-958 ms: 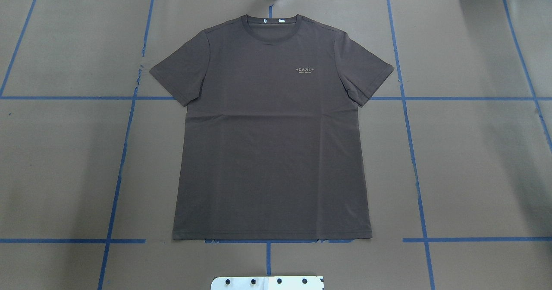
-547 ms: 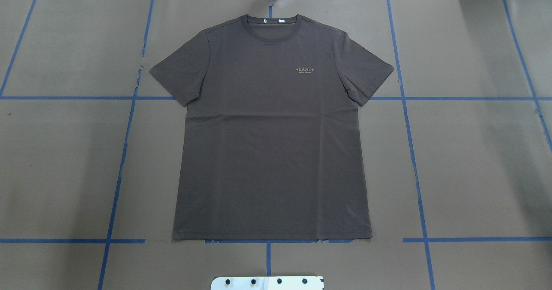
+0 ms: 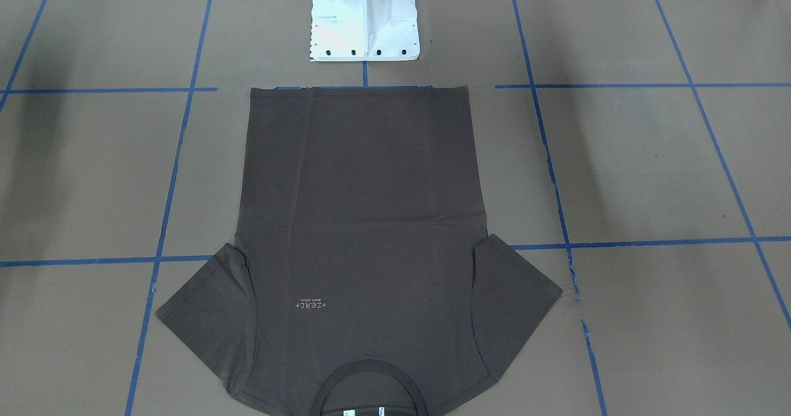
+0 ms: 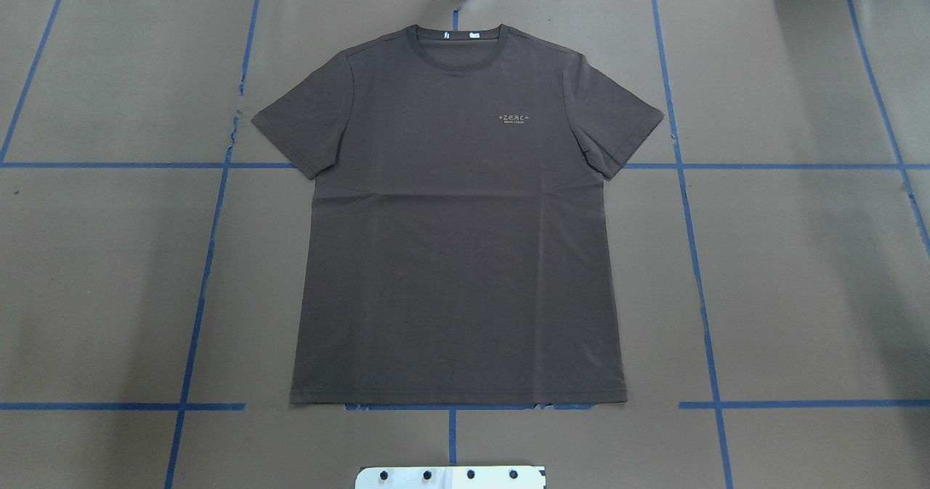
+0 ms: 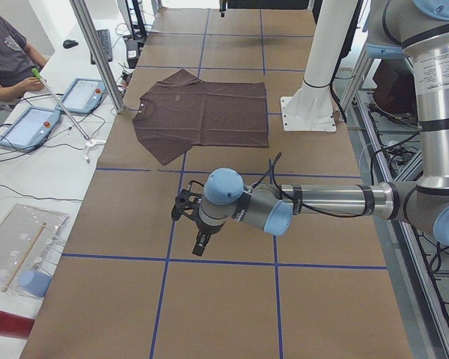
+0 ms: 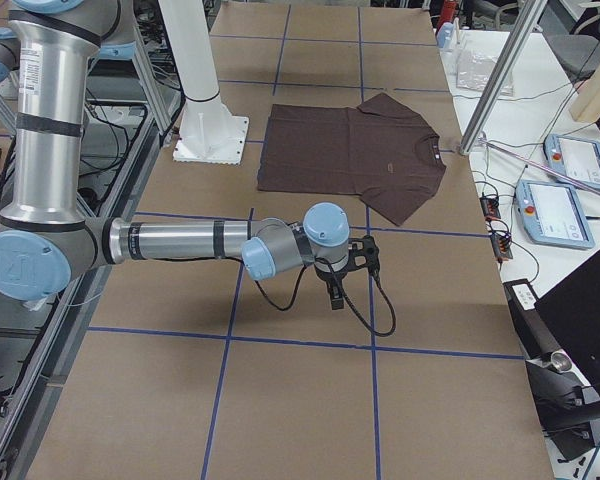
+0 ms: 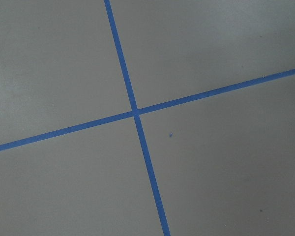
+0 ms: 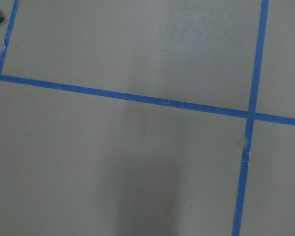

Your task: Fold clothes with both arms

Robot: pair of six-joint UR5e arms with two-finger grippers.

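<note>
The dark brown-grey T-shirt (image 4: 458, 242) lies flat and spread face up on the brown table, collar (image 4: 456, 42) at the far edge, both sleeves out, hem toward the robot. It also shows in the front view (image 3: 358, 218) and both side views (image 5: 202, 112) (image 6: 350, 150). My left gripper (image 5: 200, 245) hangs high over bare table well off the shirt's left side. My right gripper (image 6: 335, 296) hangs high over bare table off the shirt's right side. Both show only in the side views, so I cannot tell whether they are open or shut. Both wrist views show table and blue tape, the right one also a corner of the shirt.
The white bolted pedestal base (image 3: 364, 20) stands just behind the shirt's hem. Blue tape lines (image 4: 694, 256) grid the table. Beyond the far edge stand metal posts (image 5: 97, 52), tablets (image 5: 30, 123) and a seated operator (image 5: 4, 52).
</note>
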